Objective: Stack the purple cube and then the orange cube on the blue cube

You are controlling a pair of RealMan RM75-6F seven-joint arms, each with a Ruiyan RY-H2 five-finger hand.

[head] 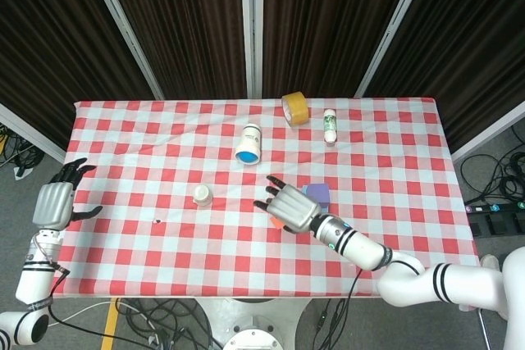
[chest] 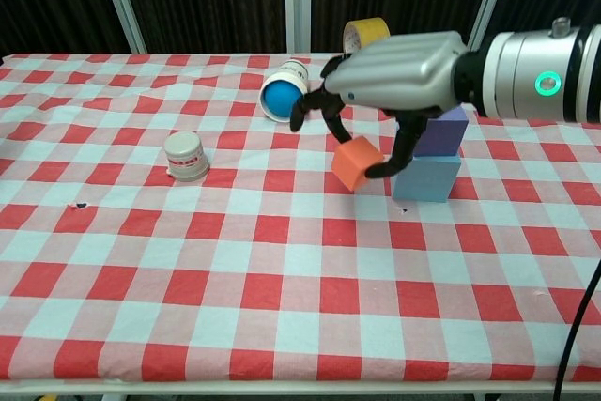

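Observation:
My right hand (chest: 399, 80) grips the orange cube (chest: 356, 163) between thumb and fingers and holds it in the air, just left of the stack. The purple cube (chest: 442, 131) sits on the blue cube (chest: 427, 177) to the right of the hand. From the head view the right hand (head: 289, 206) covers most of the orange cube (head: 276, 224), with the purple cube (head: 319, 193) peeking out behind it. My left hand (head: 56, 201) hangs off the table's left edge, fingers spread, holding nothing.
A white jar (chest: 186, 156) stands at the left. A white cup with a blue inside (chest: 285, 92) lies on its side at the back. A yellow tape roll (head: 295, 108) and a small white bottle (head: 330, 125) are further back. The checkered table (chest: 235, 307) spreads in front.

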